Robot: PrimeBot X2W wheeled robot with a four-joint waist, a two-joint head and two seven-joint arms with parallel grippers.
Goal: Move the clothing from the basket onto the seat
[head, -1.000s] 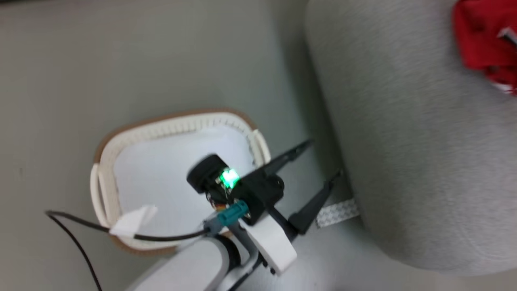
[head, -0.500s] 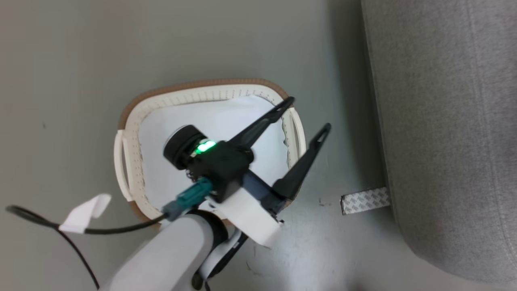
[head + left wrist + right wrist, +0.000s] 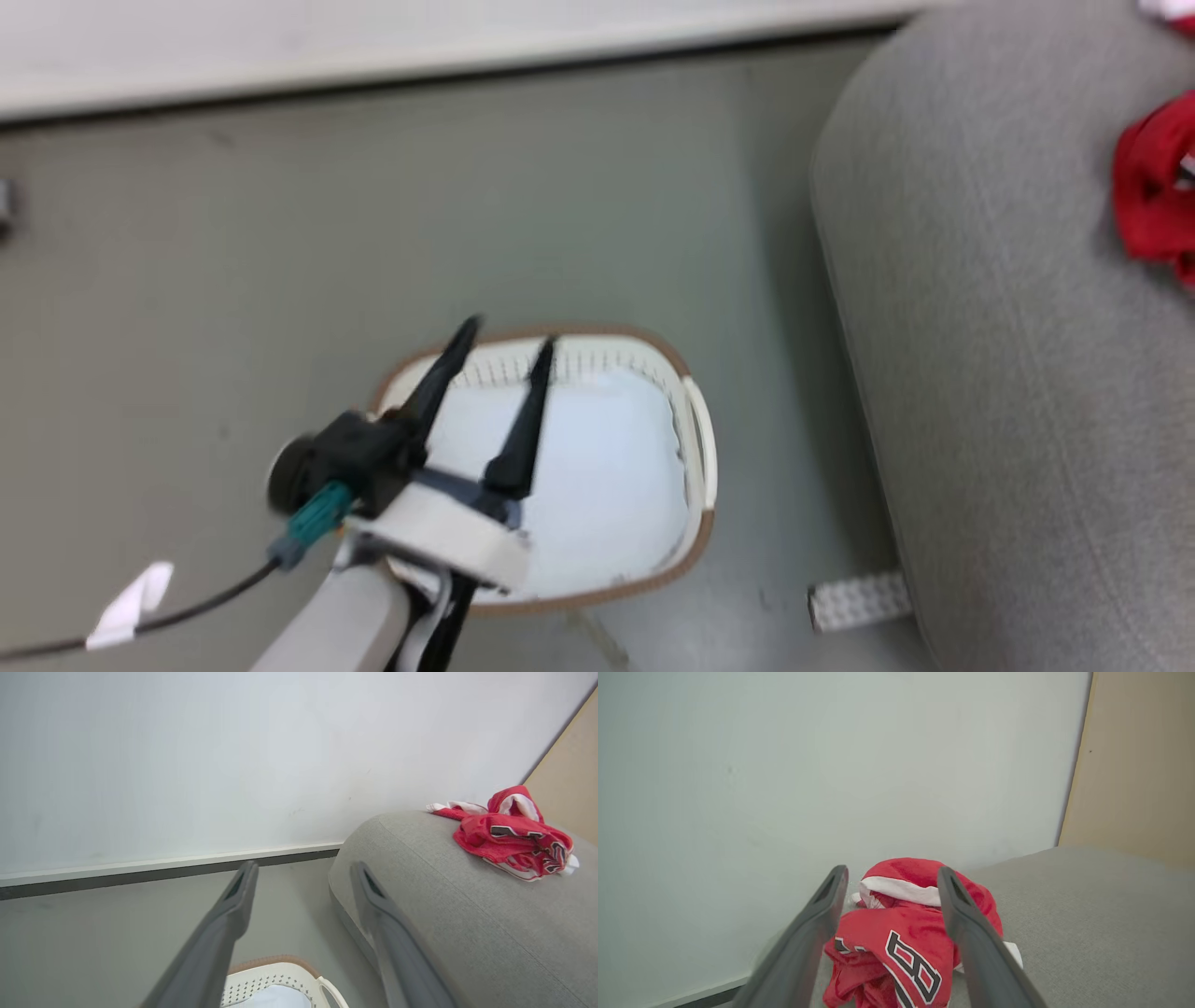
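Since the head view has swung between the earlier pictures and now, most of the shift in the scene is the camera's doing. What has truly changed is the left arm's aim. At the lower left, the left gripper (image 3: 509, 333), which half a second back pointed out past the basket's side toward the sofa, now points over the far rim of the basket (image 3: 698, 439). Its jaws are spread apart and hold nothing. A black cable with a white tag (image 3: 126, 607) trails from that wrist. The basket stands on the grey floor, cream with a brown rim, and the part of its inside that shows holds a plain white pad (image 3: 607, 467). To its right, a pale strip of tape (image 3: 859, 602) lies on the floor just beside the foot of the seat (image 3: 980, 373), a big grey sofa with a rounded edge. Furthest right, the clothing (image 3: 1153, 201) lies bunched on the seat, well apart from the basket. In the right wrist view, the right gripper (image 3: 893, 871) hovers near that heap, jaws apart, gripping nothing. The drop looks done and the task at or near its end. The clothing is bright red, crumpled in a loose mound, with white trim along a fold and black, white-outlined numerals on the front.
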